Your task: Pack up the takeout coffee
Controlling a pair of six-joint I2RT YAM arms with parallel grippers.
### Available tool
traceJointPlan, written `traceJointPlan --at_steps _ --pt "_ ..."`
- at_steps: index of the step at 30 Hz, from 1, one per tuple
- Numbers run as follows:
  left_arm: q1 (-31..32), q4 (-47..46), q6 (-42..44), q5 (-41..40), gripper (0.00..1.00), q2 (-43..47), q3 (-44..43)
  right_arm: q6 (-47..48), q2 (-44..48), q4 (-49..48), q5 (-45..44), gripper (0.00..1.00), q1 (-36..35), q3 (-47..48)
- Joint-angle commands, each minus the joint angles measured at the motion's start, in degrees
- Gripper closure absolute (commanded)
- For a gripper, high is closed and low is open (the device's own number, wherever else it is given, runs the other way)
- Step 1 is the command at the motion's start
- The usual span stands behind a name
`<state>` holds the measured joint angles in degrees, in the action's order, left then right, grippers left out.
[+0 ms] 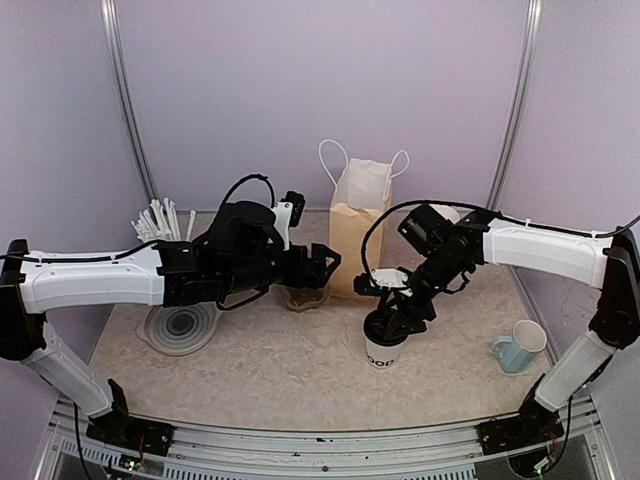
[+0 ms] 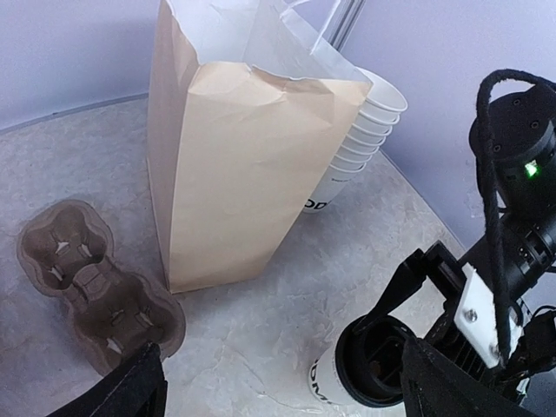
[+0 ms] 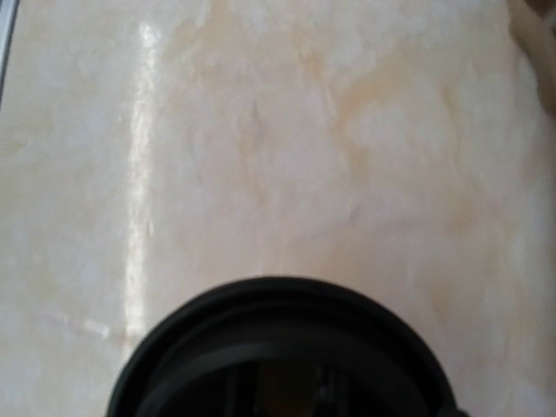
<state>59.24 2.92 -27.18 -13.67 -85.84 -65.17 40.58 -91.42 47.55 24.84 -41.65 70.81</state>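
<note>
Front-right of the paper bag [image 1: 358, 240], one lidded coffee cup [image 1: 382, 355] stands on the bench [image 1: 280, 365]. Right gripper [image 1: 386, 324] straddles its lid; grip not discernible. Left gripper [image 1: 327, 264], jaws spread wide and holding nothing, is near the cup carrier [image 2: 95, 278] left of the bag. Bag contents hidden.

Black lid [image 3: 282, 313] against pale tabletop [image 3: 304, 130]

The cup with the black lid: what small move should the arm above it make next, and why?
Probably carry the cup to the right with the right gripper. The gripper sits right over the lid, the cup stands upright on the table, and the carrier and bag stand apart from it. Whether the jaws touch it is unclear.
</note>
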Motion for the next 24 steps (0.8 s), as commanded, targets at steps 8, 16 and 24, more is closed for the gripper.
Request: traceJointPlan --at_steps 8,16,24 --pt "-1.5 -2.4 -0.5 3.0 0.09 -0.9 0.2 -0.2 11.0 4.3 -2.2 0.32 19.9 -6.9" --pt "-2.1 -4.2 -0.5 4.7 0.11 -1.3 0.0 2.6 9.8 3.4 -2.2 0.32 38.1 -5.1" --pt "-2.6 -3.6 -0.5 5.4 0.12 -0.8 0.6 1.5 3.4 -0.1 -1.2 0.31 49.7 -0.1"
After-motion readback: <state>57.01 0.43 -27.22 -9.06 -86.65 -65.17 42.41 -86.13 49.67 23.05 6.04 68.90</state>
